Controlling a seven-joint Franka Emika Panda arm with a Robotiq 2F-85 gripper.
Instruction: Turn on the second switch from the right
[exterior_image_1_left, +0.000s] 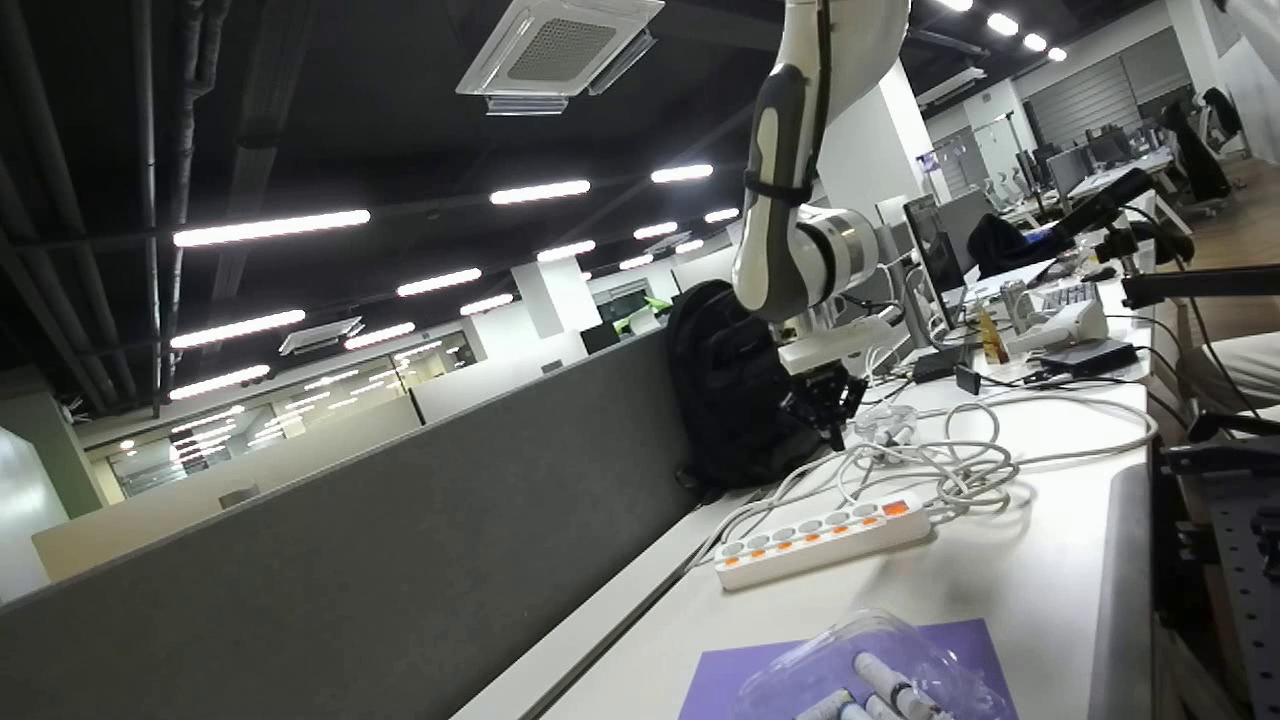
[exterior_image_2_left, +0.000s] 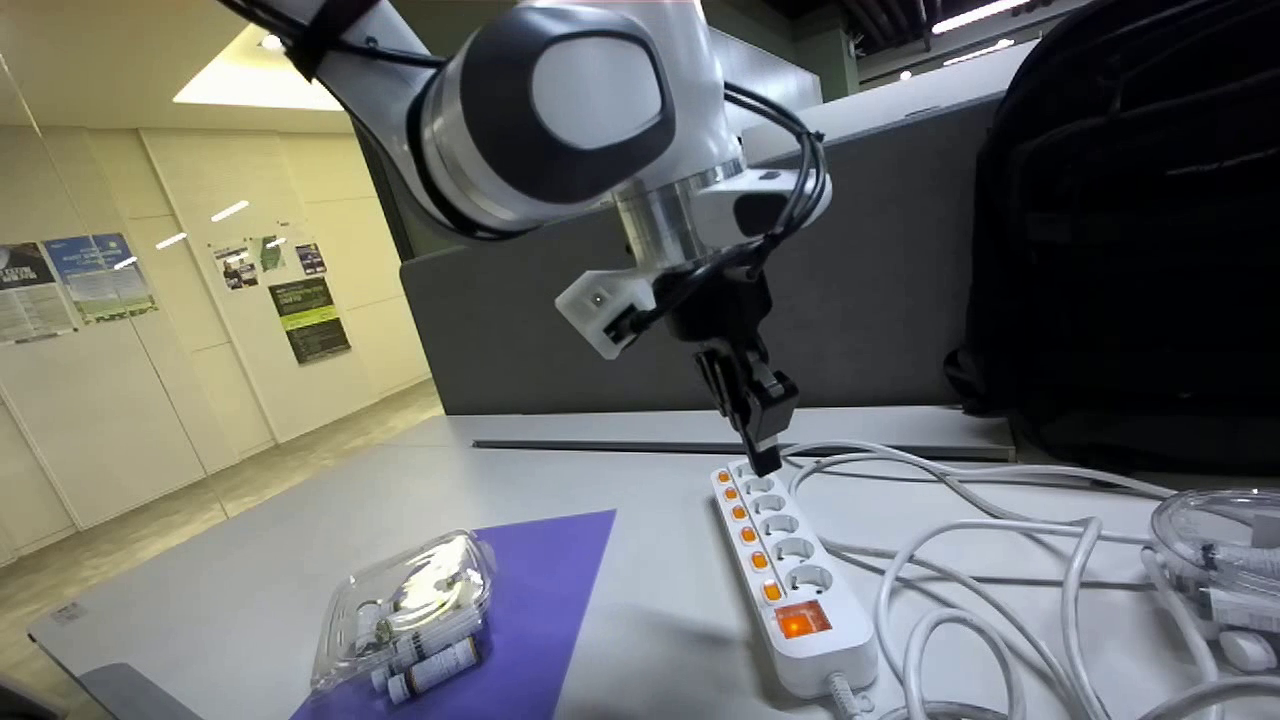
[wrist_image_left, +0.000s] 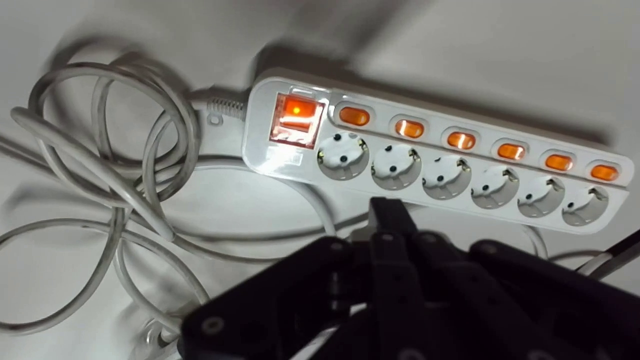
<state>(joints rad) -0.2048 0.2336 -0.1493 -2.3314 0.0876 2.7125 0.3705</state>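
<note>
Partition, dark grey, walls off the far side of the white desk from where I stand. Above the desk leans the Franka arm, and at far right a black backpack sits in front of that grey wall. Nearer, to the left, lies a purple sheet, a clear plastic container on top. Then the white power strip, right of the sheet, cord end nearest, white cable looping off to the right. And look: in an exterior view the Robotiq gripper hangs above the strip's socket side, a gap beneath, fingers drawn together into one narrow tip! Six round sockets, then the big switch, glowing orange at the cord end, and six small orange switches. The second switch from the right, as the wrist view has it: next to last, well apart from the fingers.
</note>
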